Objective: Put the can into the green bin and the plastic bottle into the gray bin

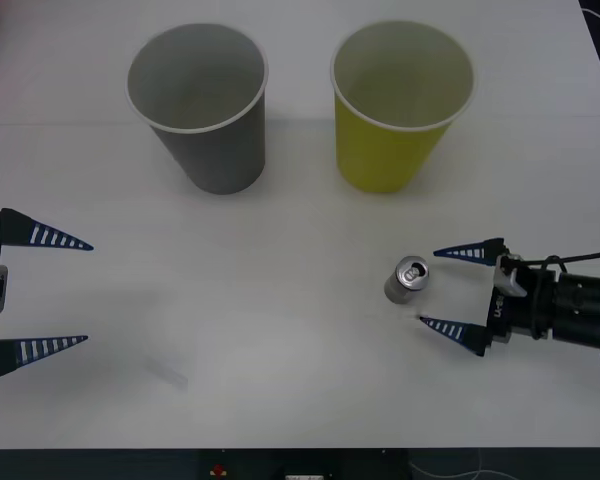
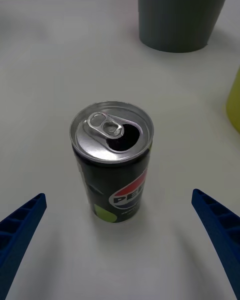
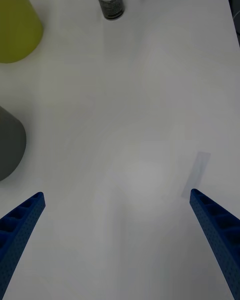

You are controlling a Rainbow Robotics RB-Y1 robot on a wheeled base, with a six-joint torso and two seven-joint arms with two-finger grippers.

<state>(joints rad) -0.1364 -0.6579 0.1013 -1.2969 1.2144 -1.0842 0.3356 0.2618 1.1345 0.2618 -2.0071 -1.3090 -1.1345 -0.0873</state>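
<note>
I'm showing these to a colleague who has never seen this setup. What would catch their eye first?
Probably the two big paper cups standing side by side at the far side of the white table: the gray bin on the robot's left, the green bin on its right. Next, the small can standing upright nearer the robot, just ahead of the open right tool; the left tool waits open at the left edge.
</note>
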